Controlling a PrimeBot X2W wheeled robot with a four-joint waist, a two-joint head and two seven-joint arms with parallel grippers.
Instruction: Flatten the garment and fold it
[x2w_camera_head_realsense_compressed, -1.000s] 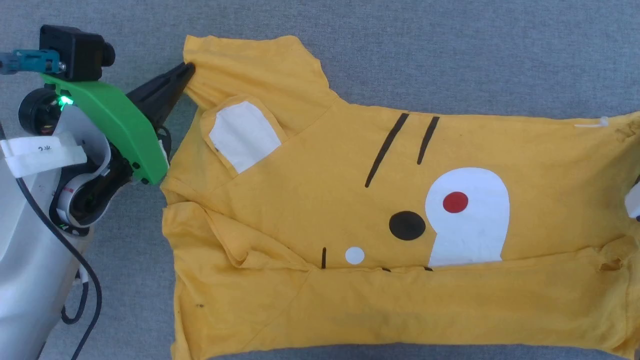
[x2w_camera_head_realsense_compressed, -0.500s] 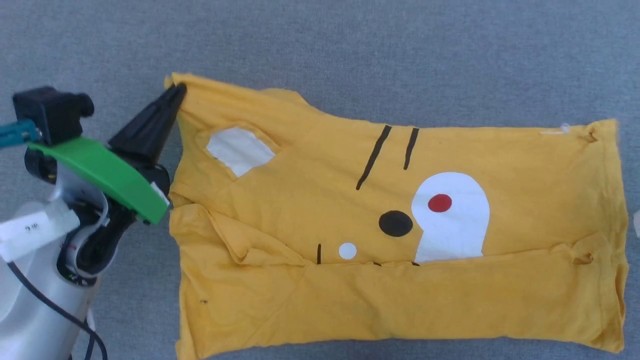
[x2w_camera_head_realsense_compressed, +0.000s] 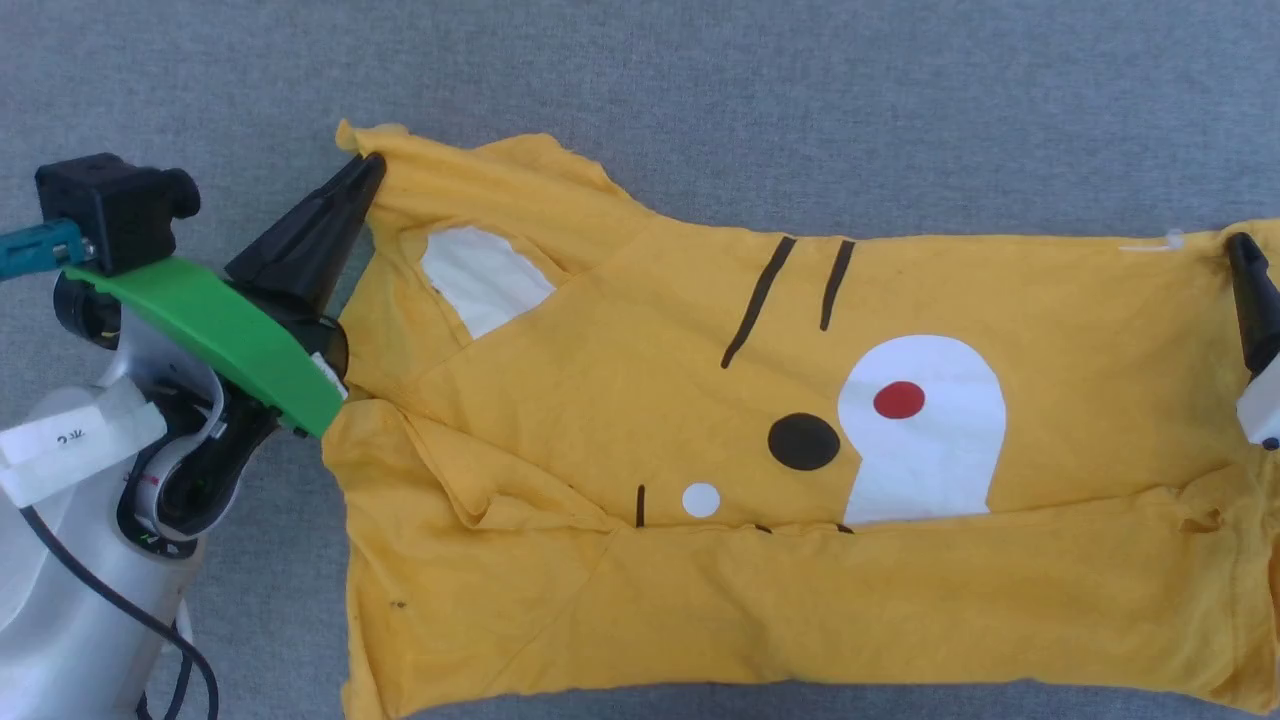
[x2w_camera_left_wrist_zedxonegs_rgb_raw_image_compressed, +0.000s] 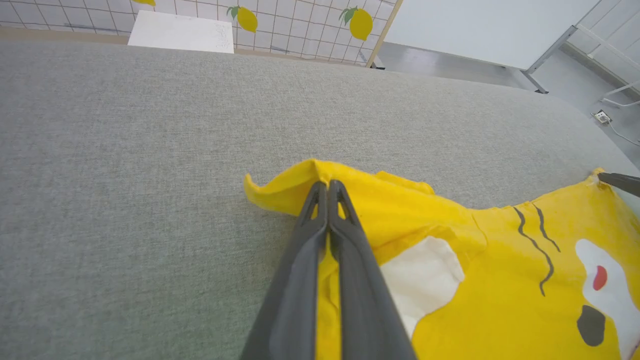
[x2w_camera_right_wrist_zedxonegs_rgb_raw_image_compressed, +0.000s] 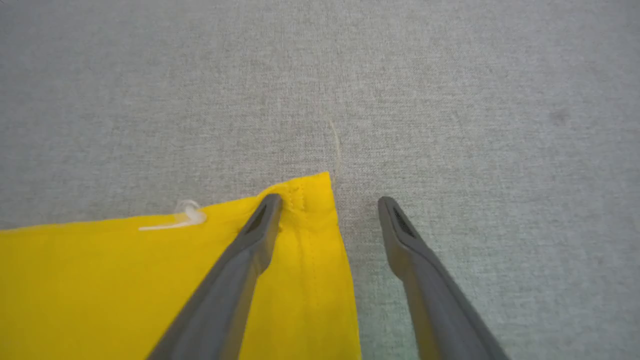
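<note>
The shirt (x2w_camera_head_realsense_compressed: 620, 400) lies spread face-up on the grey surface (x2w_camera_head_realsense_compressed: 800, 100), its six o'clock edge folded up. At ten o'clock the left gripper (x2w_camera_left_wrist_zedxonegs_rgb_raw_image_compressed: 327, 186) is clamped on a sleeve edge. At three o'clock the right gripper (x2w_camera_right_wrist_zedxonegs_rgb_raw_image_compressed: 330, 202) stands open, straddling the shirt's corner.

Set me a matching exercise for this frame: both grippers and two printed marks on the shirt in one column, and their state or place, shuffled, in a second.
Things:
1. left gripper
2. right gripper
3. red dot
4. black oval

State or place:
A. inside the white patch
B. open, one finger over the garment corner
C. shut on the garment's edge
D. on yellow cloth beside the white patch

Pairs: 1-C, 2-B, 3-A, 4-D
</note>
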